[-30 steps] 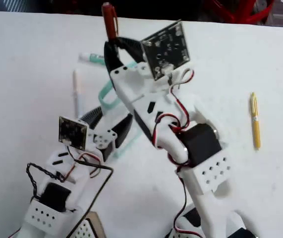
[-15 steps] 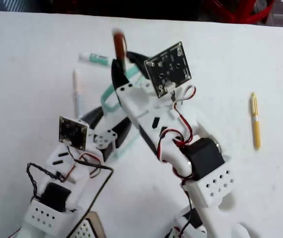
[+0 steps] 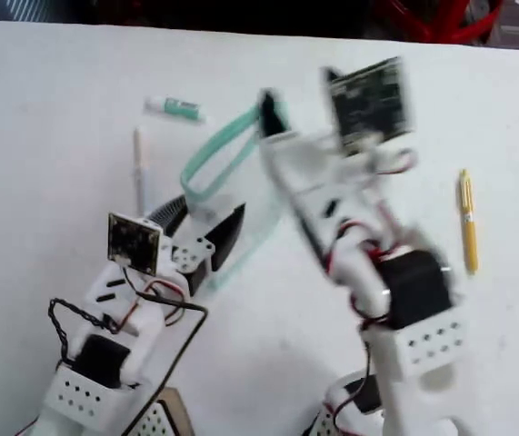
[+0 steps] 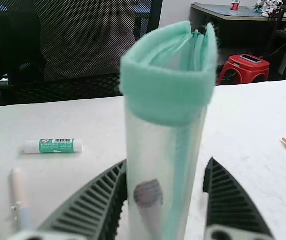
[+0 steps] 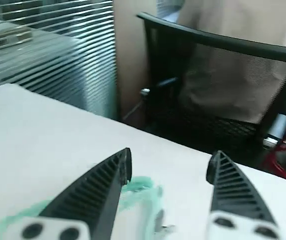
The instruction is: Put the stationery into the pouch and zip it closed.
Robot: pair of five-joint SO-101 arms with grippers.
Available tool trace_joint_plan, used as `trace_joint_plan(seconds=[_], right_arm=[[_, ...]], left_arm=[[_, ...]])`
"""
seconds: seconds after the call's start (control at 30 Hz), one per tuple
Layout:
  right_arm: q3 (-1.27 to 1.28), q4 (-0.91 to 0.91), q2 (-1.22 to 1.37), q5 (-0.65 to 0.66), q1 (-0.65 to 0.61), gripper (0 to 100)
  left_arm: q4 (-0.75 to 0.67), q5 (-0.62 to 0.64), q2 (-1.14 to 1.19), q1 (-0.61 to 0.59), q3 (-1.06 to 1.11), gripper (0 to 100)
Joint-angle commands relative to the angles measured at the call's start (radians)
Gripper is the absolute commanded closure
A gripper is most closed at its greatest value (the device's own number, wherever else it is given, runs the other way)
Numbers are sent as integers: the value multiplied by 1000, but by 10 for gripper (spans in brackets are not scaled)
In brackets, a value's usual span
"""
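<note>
Filling is partly done, by my read: the pouch (image 3: 215,162) has one dark item (image 4: 148,194) inside, low behind the clear wall, too blurred to name. Three pieces lie loose on the worktop (image 3: 59,82). The glue stick (image 3: 175,108) is at 11 o'clock of the pouch, the white pen (image 3: 138,168) at 9 o'clock nearby, and the yellow pen (image 3: 467,221) at 3 o'clock, well apart. The teal zip mouth gapes open, so zipping is not yet done.

The left gripper (image 4: 167,167) pinches the pouch body between its jaws, low down, with the mouth end sticking out past the fingertips. The left arm sits at 7 o'clock of the pouch. The right gripper (image 5: 172,152) is spread and empty, raised just at 1 o'clock of the pouch mouth. Its arm stretches up from 5 o'clock.
</note>
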Motion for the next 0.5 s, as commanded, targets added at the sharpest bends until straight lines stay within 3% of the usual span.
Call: trace_joint_plan(seconds=[0.0,0.23,0.47], right_arm=[[-23,16,-13,29,266,765],[14,16,283,296,604,765],[-164,22,763,457,727,765]], left_arm=[[-26,6,-12,-4,-5,759],[-26,6,-12,-4,-6,759],[-23,6,-12,-4,-5,759]])
